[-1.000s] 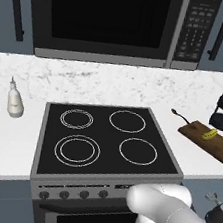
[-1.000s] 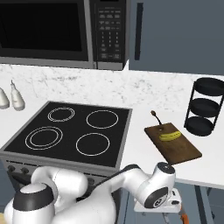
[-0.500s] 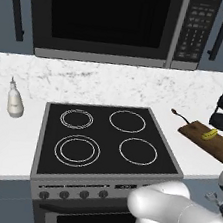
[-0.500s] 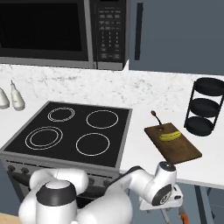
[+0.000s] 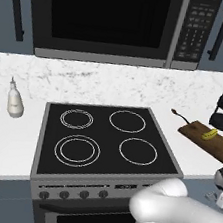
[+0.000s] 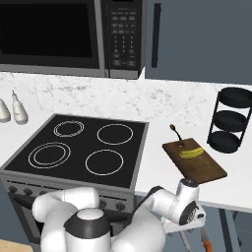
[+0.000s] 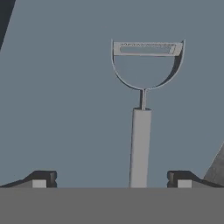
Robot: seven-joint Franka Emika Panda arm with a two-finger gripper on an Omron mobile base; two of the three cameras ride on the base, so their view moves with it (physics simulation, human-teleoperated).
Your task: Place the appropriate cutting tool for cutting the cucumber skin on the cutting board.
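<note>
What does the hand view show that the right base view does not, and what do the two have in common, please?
The hand view alone shows a grey peeler, its handle running down between the tool's two dark, widely parted fingertips, its blade bar at the far end.

The right base view alone shows the cutting board with the cucumber lying on it, the stove, the black tiered rack and the microwave.

Shared: the same blue-grey cabinet colour, as backdrop behind the peeler and on the cabinet fronts.

Arm [image 6: 167, 211] slightly higher, further right.
</note>
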